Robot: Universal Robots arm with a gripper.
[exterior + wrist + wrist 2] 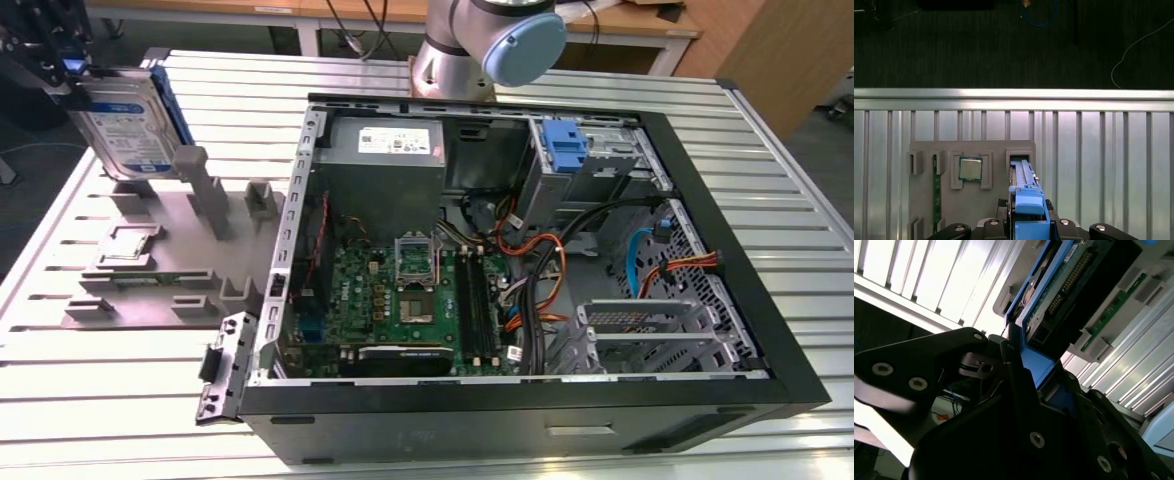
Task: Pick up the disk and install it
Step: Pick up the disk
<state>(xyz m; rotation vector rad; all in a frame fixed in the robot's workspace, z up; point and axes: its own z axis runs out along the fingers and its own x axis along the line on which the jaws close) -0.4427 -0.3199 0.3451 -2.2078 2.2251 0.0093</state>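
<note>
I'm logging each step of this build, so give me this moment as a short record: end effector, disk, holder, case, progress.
end effector: shut on the disk, at the exterior view's left
disk: upright, label showing, above the grey holder
grey holder: on the table, carrying a processor chip and a green strip
computer case: lying open on the table, motherboard exposed
install: not yet done, disk outside the case

Grey metal disk [123, 125], blue plastic rails [166, 100]; ribbed, shiny metal table [134, 420].
</note>
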